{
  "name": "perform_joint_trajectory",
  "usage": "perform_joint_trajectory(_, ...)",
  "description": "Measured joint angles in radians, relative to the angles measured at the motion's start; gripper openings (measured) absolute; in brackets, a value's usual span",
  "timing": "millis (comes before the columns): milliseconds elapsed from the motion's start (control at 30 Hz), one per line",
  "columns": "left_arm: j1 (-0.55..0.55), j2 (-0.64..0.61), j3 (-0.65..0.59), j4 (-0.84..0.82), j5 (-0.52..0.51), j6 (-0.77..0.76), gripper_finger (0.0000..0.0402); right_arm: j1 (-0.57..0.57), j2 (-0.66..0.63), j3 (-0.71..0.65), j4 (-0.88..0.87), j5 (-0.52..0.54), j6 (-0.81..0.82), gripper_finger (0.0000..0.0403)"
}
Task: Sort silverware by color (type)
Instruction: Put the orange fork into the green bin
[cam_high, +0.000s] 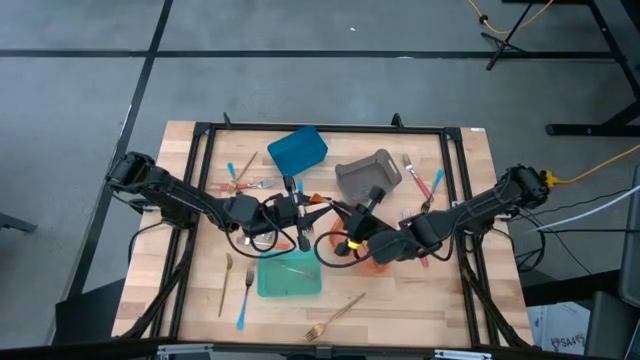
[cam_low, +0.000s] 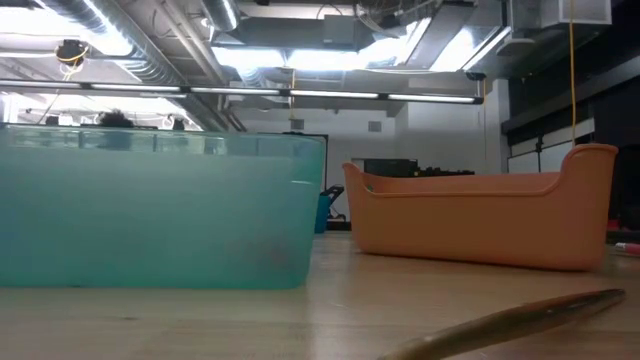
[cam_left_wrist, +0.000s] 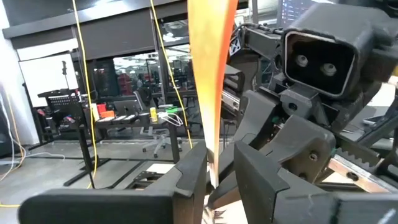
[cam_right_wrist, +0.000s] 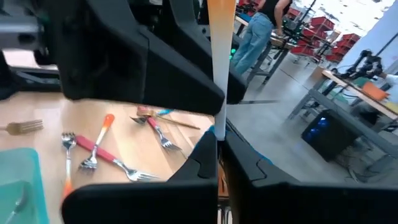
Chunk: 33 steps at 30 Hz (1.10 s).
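An orange-handled utensil is up off the table at its middle, between my two grippers. My right gripper is shut on it. My left gripper faces it from the table's left and is narrowly open. In the left wrist view its fingers stand on either side of the utensil's thin end, with a gap showing. Other forks lie loose on the wood: a cluster on the left, several on the right, and a gold fork near the front edge. My right gripper pinches the utensil between its two fingers at its pale, narrow part, with the orange handle sticking out beyond the fingertips. The fingers lie across it and reach in roughly level from the table's right. The utensil is lifted clear of the table.
Four bins stand around the grippers: blue and grey on the far side, teal on the near side, orange under my right arm. A black frame rims the table. The low view shows the teal bin, the orange bin and a gold utensil.
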Motion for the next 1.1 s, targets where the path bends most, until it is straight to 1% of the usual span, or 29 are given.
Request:
perform_joint_trajectory(100, 0.0, 0.0, 0.0, 0.0, 0.001, 0.0, 0.0074, -0.008, 0.0, 0.0, 0.012, -0.024, -0.001, 0.0)
perform_joint_trajectory(400, 0.0, 0.0, 0.0, -0.001, -0.004, 0.001, 0.007, -0.008, 0.0, 0.0, 0.013, -0.025, -0.001, 0.0)
perform_joint_trajectory(500, 0.0, 0.0, 0.0, -0.002, -0.006, 0.001, 0.0052, -0.007, 0.0, 0.0, 0.012, -0.025, -0.001, 0.0)
perform_joint_trajectory(667, 0.0, 0.0, 0.0, -0.001, -0.006, 0.001, 0.001, -0.007, 0.0, 0.0, 0.012, -0.03, -0.002, 0.0)
perform_joint_trajectory(700, 0.0, 0.0, 0.0, -0.002, -0.006, 0.002, 0.0007, -0.007, 0.0, 0.0, 0.012, -0.031, -0.002, 0.0)
perform_joint_trajectory(967, -0.001, 0.0, 0.0, -0.003, -0.006, 0.004, 0.0004, -0.008, 0.0, 0.0, 0.01, -0.058, 0.0, 0.0001)
perform_joint_trajectory(1100, -0.001, 0.0, 0.0, -0.004, -0.005, 0.003, 0.0004, -0.008, 0.0, 0.0, 0.009, -0.061, 0.026, 0.001)
